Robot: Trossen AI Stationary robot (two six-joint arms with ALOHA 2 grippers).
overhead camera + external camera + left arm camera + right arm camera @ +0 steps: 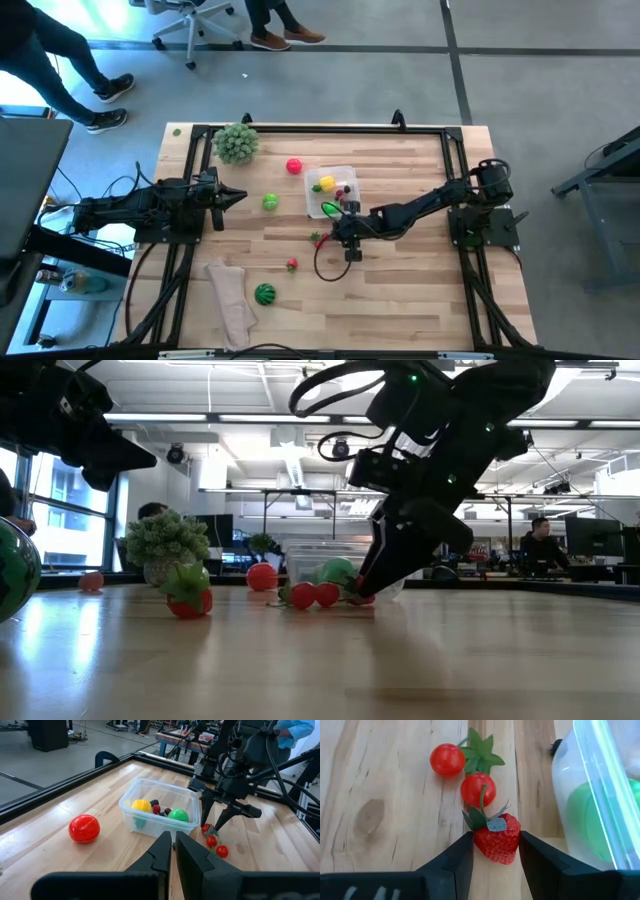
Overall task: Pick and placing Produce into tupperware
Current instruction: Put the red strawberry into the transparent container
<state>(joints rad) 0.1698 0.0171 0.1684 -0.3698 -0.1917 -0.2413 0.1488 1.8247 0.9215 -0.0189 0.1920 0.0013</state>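
A red strawberry (496, 837) sits between the fingers of my right gripper (495, 852), which is shut on it right beside the clear tupperware (332, 190). The tupperware holds a yellow piece, a green ball and dark berries (160, 810). Two cherry tomatoes on a green stem (470, 775) lie on the wood just past the strawberry. Loose on the table are a red ball (293, 166), a green ball (270, 201), another strawberry (291, 264) and a striped watermelon (264, 294). My left gripper (240, 195) waits shut at the table's left. My right gripper pinches the strawberry's two sides (479, 845) between its two fingers, its leafy top pointing away from the wrist. The fingers slant down from the table's right side. Whether the strawberry rests on the wood or hangs just above it, I cannot tell.
A pale-green leafy ball (236, 143) stands at the far left. A beige cloth (232, 300) lies near the front left edge. A black frame (320, 128) runs round the table. People's legs and a chair show beyond the far edge.
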